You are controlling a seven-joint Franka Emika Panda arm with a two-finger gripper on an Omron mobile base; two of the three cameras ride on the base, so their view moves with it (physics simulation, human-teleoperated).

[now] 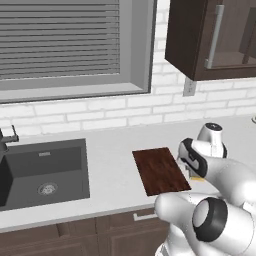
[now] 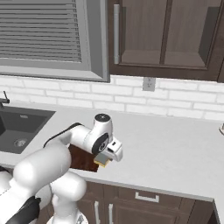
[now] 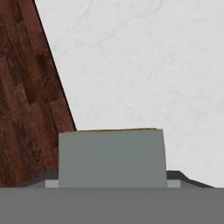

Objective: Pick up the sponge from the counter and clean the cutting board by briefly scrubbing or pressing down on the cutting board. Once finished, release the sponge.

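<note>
Fingers of the gripper (image 2: 103, 161) were clamped on the sponge (image 3: 112, 157), whose grey-green top filled the lower middle of the hand view with a thin yellow line along its far edge. Dark finger tips (image 3: 177, 176) showed just past the block on either side, pressed against it. From the right base camera the sponge (image 2: 103, 160) hung under the white hand, its yellow underside facing down, just above the counter (image 2: 175, 144) and beside the near right corner of the cutting board (image 2: 82, 159). Whether it touched the worktop could not be told.

Seen from the left base camera, the cutting board (image 1: 160, 170) lay flat on the counter (image 1: 115, 165), its long sides running away from the cabinets, with the arm bent over its right edge and a sliver of yellow sponge (image 1: 196, 177) showing beneath the wrist. In the hand view the board (image 3: 26, 96) took up the left side and the pale counter (image 3: 144, 65) the rest, so the sponge sat off the board, just to its right.

Further left, the dark grey sink basin (image 1: 45, 172) was set into the worktop, well apart from the board, with a dark tap (image 1: 6, 140) at its left rim. Behind ran a white brick wall (image 1: 100, 112) carrying a power outlet (image 2: 148, 83), below a window with closed blinds (image 1: 60, 37) and dark wall cabinets (image 2: 166, 35).
</note>
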